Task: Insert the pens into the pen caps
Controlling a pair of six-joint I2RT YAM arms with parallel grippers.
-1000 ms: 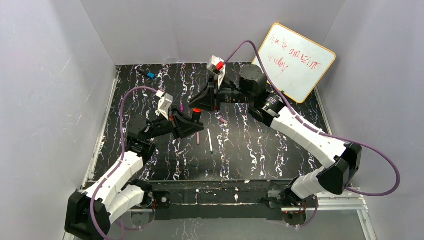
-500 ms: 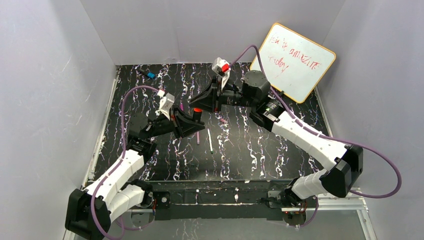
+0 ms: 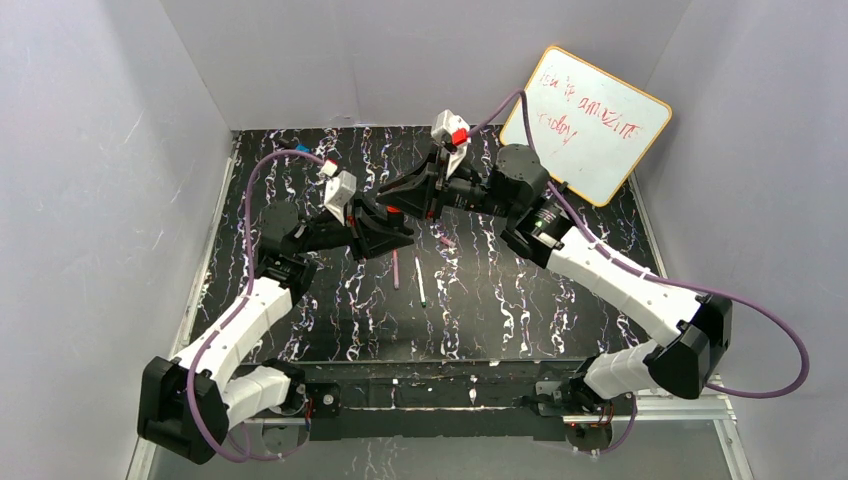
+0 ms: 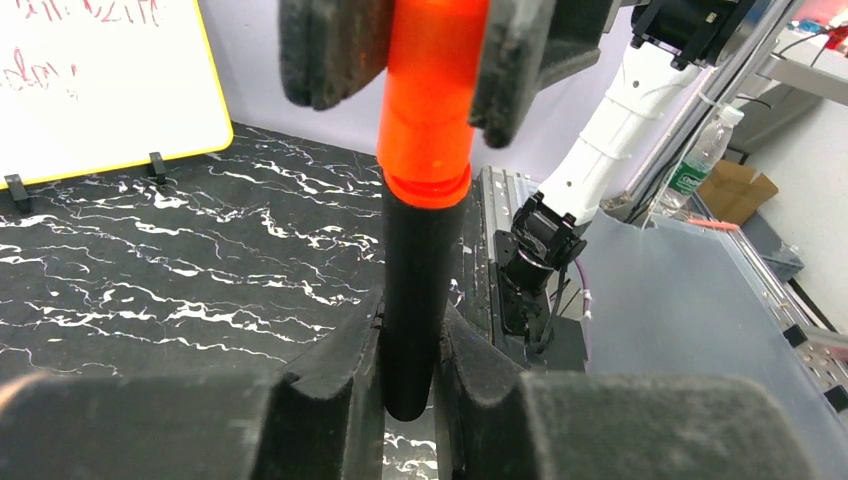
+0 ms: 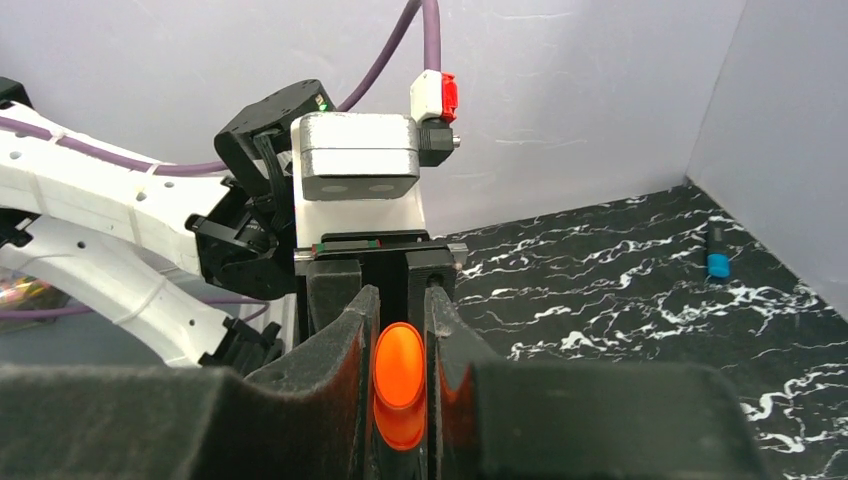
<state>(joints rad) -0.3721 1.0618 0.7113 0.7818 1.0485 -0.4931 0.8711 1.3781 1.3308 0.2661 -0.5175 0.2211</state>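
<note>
Together, two robot arms held a thick black marker and its orange cap joined over the middle of a black marbled table.
The left claw was clamped on the barrel of the black marker, and the right claw was clamped on the orange cap, which sat over the marker's end, so the two claws met almost tip to tip. Just near of them, a thin pink pen and a thin white pen lay on the table side by side but apart, with a small pale pink cap just beyond them to the right. A whiteboard with red writing leaned in the far right corner. A dark marker with a blue end lay near the far left corner.
</note>
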